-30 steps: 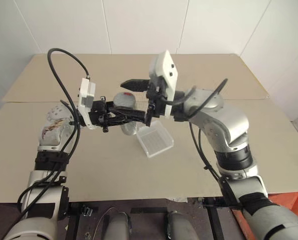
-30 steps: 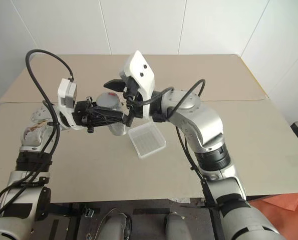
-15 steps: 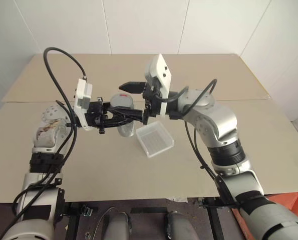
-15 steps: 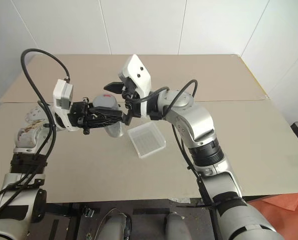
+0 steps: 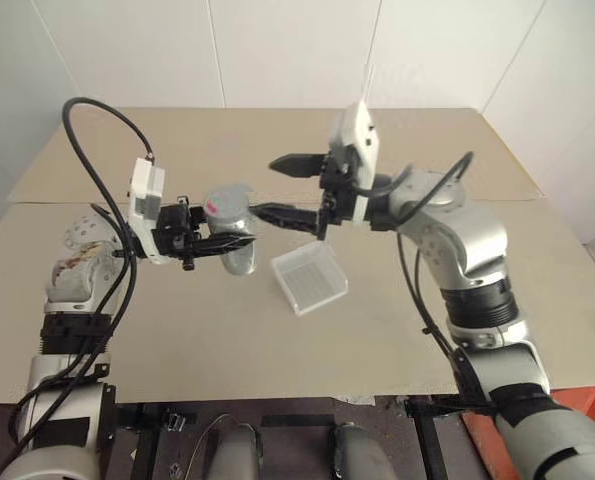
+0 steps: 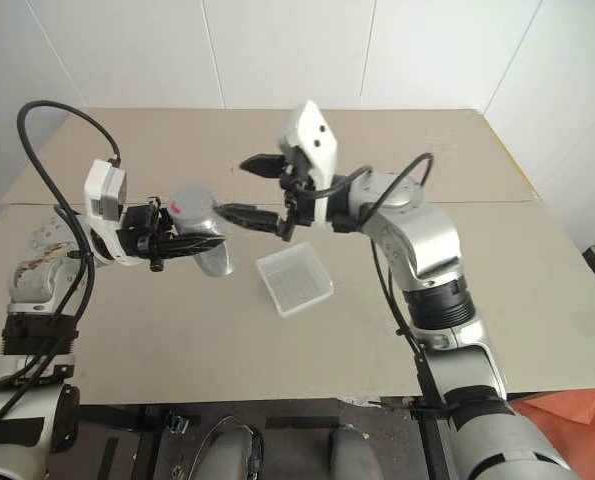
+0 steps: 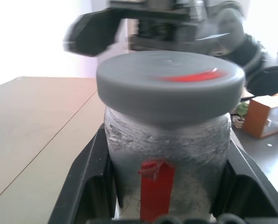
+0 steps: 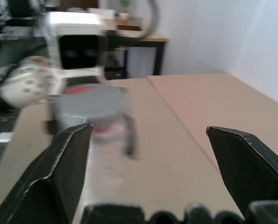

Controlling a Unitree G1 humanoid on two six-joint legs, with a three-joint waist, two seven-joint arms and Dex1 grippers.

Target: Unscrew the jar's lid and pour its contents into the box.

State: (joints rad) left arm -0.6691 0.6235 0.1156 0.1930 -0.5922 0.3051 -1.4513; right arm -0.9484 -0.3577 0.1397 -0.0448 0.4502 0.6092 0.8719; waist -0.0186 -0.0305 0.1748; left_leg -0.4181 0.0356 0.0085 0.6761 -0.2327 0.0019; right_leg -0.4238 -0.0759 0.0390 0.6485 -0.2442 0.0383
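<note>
2 tools above a tan tabletop (image 5: 497, 300): the left tool (image 5: 239, 243) is clamped on the jar (image 5: 232, 235), held off the surface with its grey lid (image 5: 226, 199) on; the right tool (image 5: 282, 187) is spread wide and empty, just beside the lid without touching it. 1 clear box (image 5: 310, 280) lies on the tabletop, near the jar and below the right tool.
</note>
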